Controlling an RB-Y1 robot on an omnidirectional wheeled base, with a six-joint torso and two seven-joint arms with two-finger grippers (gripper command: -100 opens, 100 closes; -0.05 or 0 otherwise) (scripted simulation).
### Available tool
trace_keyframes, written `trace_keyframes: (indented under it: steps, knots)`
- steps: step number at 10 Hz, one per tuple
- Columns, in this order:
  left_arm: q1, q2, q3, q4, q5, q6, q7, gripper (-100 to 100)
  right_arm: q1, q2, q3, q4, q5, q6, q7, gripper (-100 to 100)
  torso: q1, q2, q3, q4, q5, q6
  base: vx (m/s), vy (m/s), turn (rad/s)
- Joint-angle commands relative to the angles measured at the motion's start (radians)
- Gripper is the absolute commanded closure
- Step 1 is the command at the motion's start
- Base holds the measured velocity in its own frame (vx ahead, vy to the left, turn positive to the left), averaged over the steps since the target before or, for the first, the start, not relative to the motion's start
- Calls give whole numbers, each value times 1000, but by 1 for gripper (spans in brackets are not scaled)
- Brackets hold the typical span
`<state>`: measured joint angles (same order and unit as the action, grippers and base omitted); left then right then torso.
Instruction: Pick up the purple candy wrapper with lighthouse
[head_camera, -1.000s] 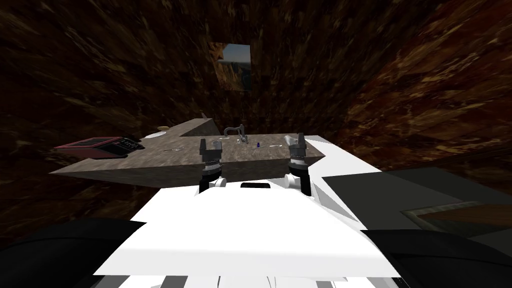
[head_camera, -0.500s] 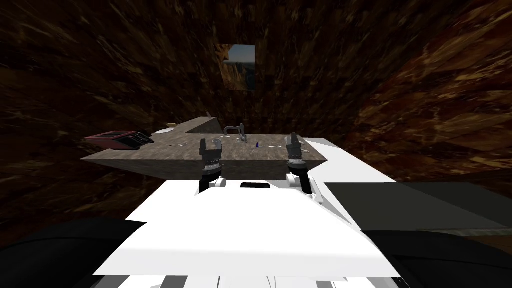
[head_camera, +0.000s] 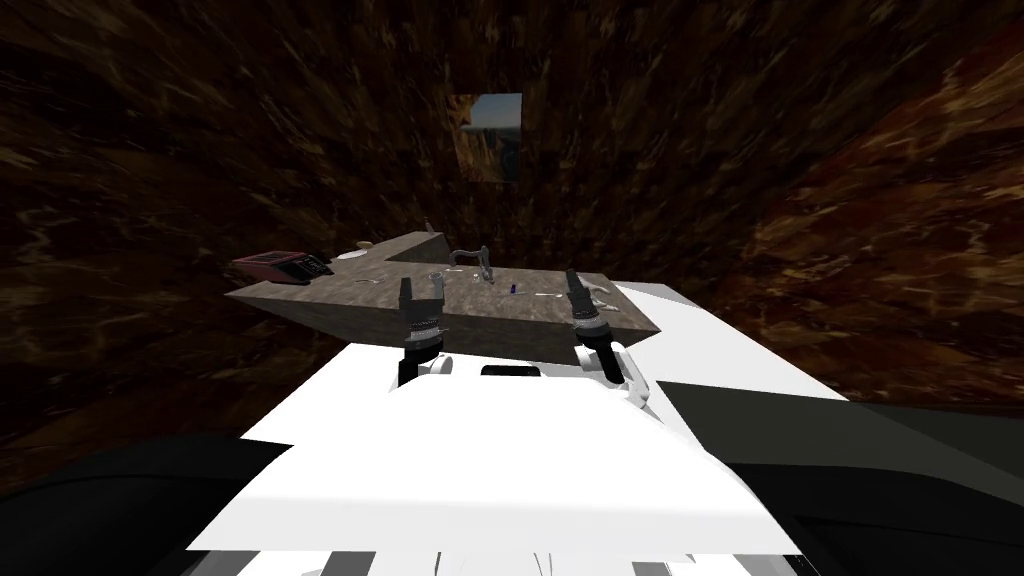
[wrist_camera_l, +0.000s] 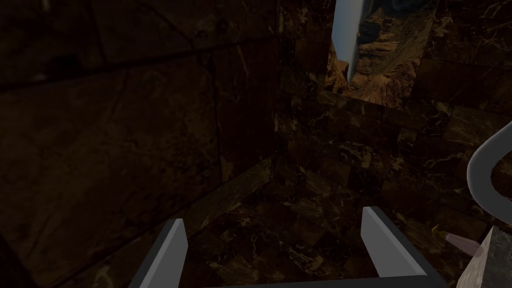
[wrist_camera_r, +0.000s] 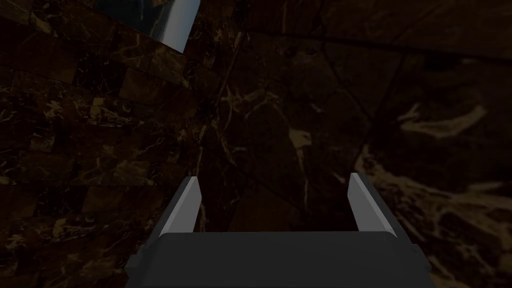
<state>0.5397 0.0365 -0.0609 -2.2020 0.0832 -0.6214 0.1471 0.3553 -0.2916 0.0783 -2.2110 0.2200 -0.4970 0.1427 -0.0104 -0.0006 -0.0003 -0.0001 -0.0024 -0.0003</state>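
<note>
A tiny purple candy wrapper (head_camera: 513, 289) lies on the brown-grey counter (head_camera: 330, 300), just right of a grey faucet (head_camera: 471, 261); its print is too small to make out. My left gripper (head_camera: 422, 289) is raised over the counter's near edge, left of the wrapper, fingers open and holding nothing. In the left wrist view the left gripper (wrist_camera_l: 277, 235) faces a dark marble wall corner, with the faucet's curve (wrist_camera_l: 479, 175) off to one side. My right gripper (head_camera: 574, 282) is raised to the wrapper's right. It (wrist_camera_r: 275, 195) is open with nothing between its fingers.
A dark red appliance (head_camera: 281, 267) and a white plate (head_camera: 350, 255) sit at the counter's far left. A white surface (head_camera: 700, 335) adjoins the counter on the right. Dark marble walls close in all round, with a small window (head_camera: 492, 135) behind the counter.
The whole head view has turned left, so the counter, appliance and window have slid right in the picture. My right forearm now leans more to the left. The wrapper has stayed put.
</note>
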Motion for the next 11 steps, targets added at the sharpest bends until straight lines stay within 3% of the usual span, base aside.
trace_keyframes:
  steps: [1, 5, 8, 11]
  knots:
    - [0, 0, 0, 0, 0, 0, 0, 0, -13, -30, 6, 2, 17, -2, 8, -100, 0, 0, 0, 0, 0, 0, -18, -109, 121]
    - [0, 0, 0, 0, 0, 0, 0, 0, -75, -156, 43, 54, 125, -54, 50, -100, -1, 0, 0, 0, 0, 1, -31, -158, 255]
    - [0, 0, 0, 0, 0, 0, 0, 0, -96, -225, 56, 75, 165, -72, 63, -100, 3, -1, 0, 0, 1, 0, -25, -104, 213]
    - [0, 0, 0, 0, 0, 0, 0, 0, -140, -316, 87, 124, 250, -109, 88, -100, 3, -2, -1, 0, 0, 1, -21, -104, 266]
